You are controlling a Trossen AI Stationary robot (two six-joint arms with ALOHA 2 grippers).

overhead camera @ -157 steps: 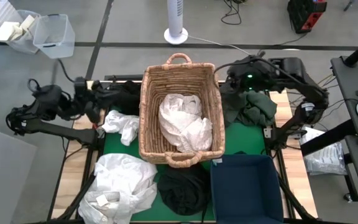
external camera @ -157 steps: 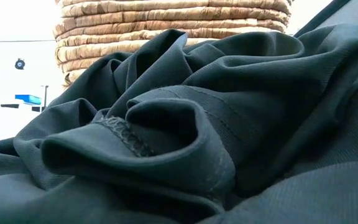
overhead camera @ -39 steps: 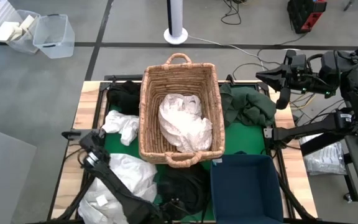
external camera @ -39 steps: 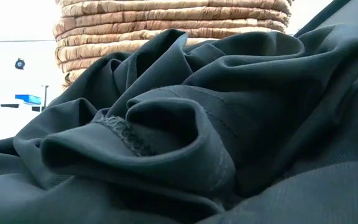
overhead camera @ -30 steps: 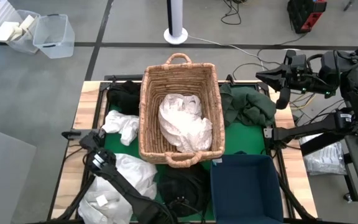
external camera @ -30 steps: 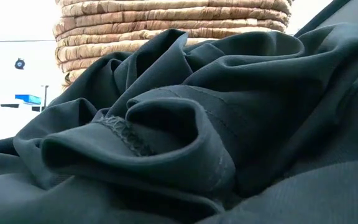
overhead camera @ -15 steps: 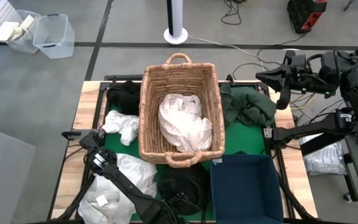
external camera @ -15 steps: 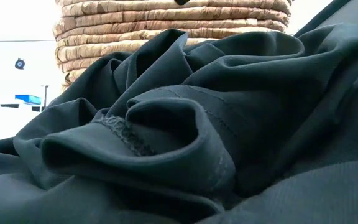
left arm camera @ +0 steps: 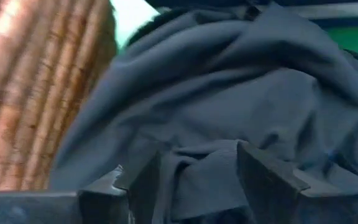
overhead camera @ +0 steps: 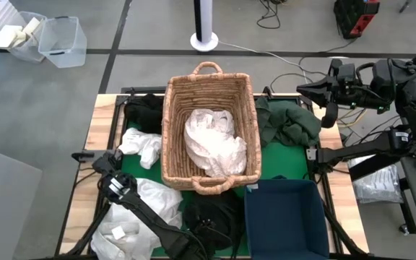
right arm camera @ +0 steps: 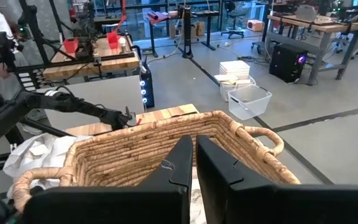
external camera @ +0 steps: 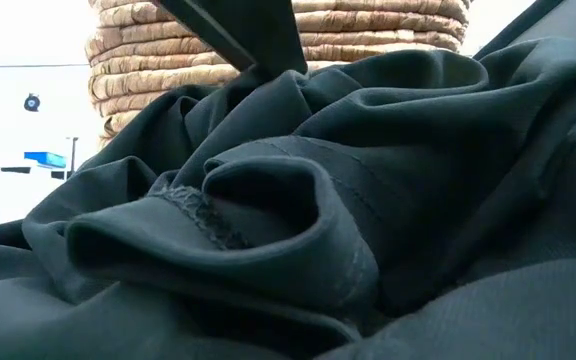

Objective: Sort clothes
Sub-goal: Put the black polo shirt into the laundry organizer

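Observation:
A black garment (overhead camera: pixel 215 213) lies bunched on the green mat at the front, between a white pile (overhead camera: pixel 146 209) and the dark blue bin (overhead camera: pixel 284 217). My left gripper (overhead camera: pixel 206 232) is low over it and open, with a raised fold of the dark cloth (left arm camera: pixel 197 165) between its fingers. A dark part of that arm shows at the top of the low view (external camera: pixel 238 35). The wicker basket (overhead camera: pixel 208 94) holds white garments (overhead camera: pixel 214 144). A dark green garment (overhead camera: pixel 289 126) lies to the basket's right. My right gripper (overhead camera: pixel 316 90) is raised at the far right, shut and empty. My left gripper comes down on the black garment from above, one open finger (left arm camera: pixel 143 183) on each side of a raised fold (left arm camera: pixel 197 155). I cannot tell whether the fingers touch the cloth. The garment lies on the mat.
Another black garment (overhead camera: pixel 144 108) and a small white one (overhead camera: pixel 141 146) lie left of the basket. The basket's wall (left arm camera: pixel 36 93) stands close beside my left gripper. The blue bin is at the front right.
My left gripper has gone down and toward the table's right, over the black garment at the front. A part of the arm has come into the low view from above. The garment has kept its shape.

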